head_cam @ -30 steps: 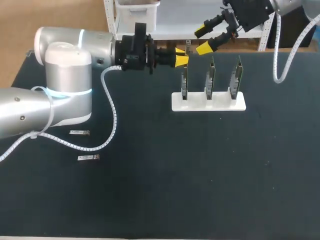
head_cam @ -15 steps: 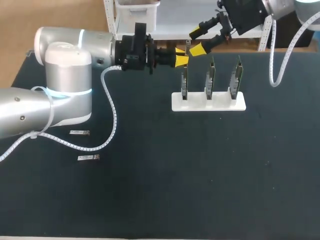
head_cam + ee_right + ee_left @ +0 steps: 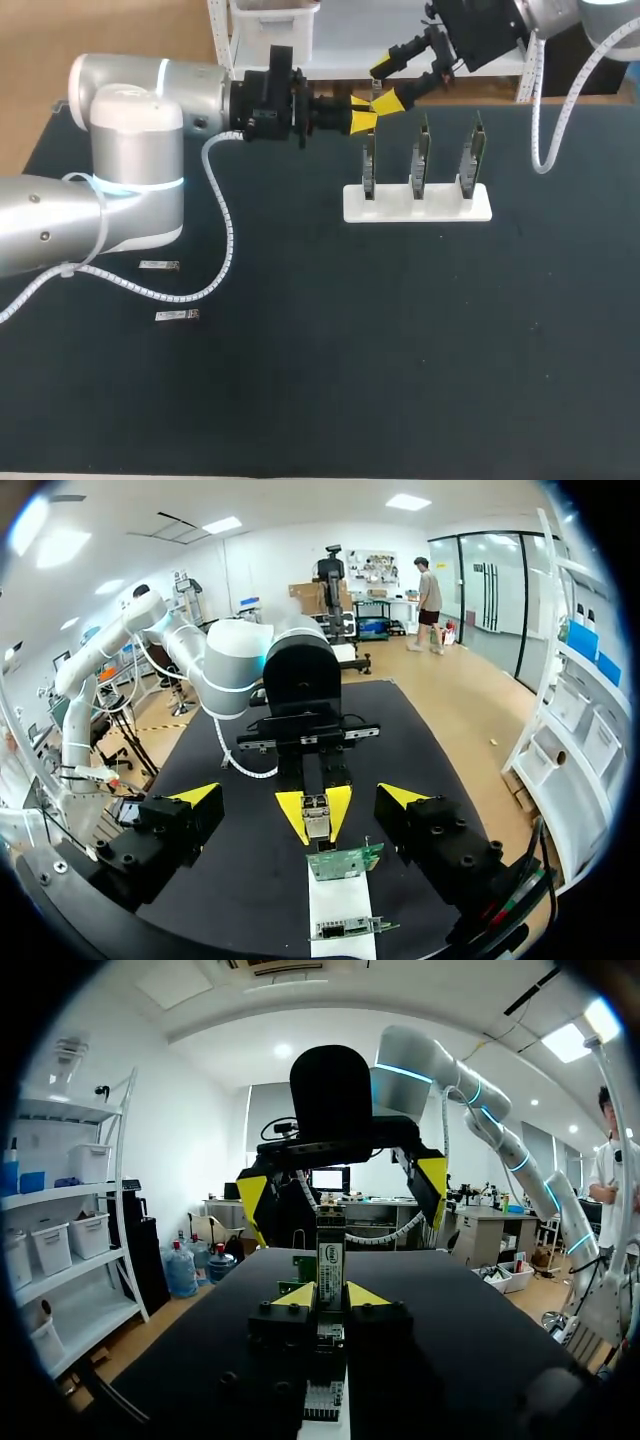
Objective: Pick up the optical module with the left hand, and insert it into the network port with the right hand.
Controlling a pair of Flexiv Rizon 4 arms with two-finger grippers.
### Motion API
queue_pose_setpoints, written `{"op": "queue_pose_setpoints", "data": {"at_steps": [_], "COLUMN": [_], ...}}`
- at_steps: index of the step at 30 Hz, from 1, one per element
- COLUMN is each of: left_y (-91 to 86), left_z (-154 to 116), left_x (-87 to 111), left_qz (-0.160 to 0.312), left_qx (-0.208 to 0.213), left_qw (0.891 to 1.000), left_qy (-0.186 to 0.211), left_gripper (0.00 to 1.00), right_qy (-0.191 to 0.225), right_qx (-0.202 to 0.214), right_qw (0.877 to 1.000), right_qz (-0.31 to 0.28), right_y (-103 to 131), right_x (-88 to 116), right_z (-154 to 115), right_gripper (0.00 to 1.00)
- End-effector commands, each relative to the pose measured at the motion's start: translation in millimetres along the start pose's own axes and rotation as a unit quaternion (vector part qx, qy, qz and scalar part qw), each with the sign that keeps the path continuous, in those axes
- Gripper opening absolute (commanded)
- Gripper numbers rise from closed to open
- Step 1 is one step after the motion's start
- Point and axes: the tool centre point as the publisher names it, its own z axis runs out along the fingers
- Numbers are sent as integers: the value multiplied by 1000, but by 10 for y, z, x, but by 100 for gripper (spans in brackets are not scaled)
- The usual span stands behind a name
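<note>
My left gripper [image 3: 363,121] reaches in from the left at the back of the table, shut on a small metal optical module [image 3: 330,1245] that sticks out past its yellow tips. The right gripper [image 3: 388,85] hangs open just beyond it, its two yellow fingers standing either side of the module's free end without touching. In the right wrist view the module [image 3: 317,818] sits ahead, between my wide-open fingers [image 3: 196,796]. Below it stand green network cards [image 3: 345,861] upright in a white stand [image 3: 417,204].
The stand holds three cards [image 3: 421,150] side by side, right of the left gripper. Two spare modules [image 3: 159,265] [image 3: 177,315] lie on the black mat near the left arm's base. A white spiral cable [image 3: 222,215] hangs from the left arm.
The right gripper has moved left and slightly to the front, closing in on the module held by the left gripper. The left arm has stayed still.
</note>
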Motion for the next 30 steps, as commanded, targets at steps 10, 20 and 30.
{"op": "queue_pose_setpoints", "data": {"at_steps": [10,20,30], "left_y": [22,22,22], "left_z": [6,6,6], "left_x": [3,3,3], "left_qz": [0,0,0], "left_qx": [2,2,2], "left_qw": [1000,1000,1000], "left_qy": [1,1,1], "left_gripper": [0,0,92], "right_qy": [2,3,-1], "right_qx": [-1,1,6], "right_qw": [1000,1000,1000], "right_qz": [0,4,13], "right_y": [-44,-66,-59], "right_x": [-2,17,63], "right_z": [15,10,-5], "right_gripper": [0,0,0]}}
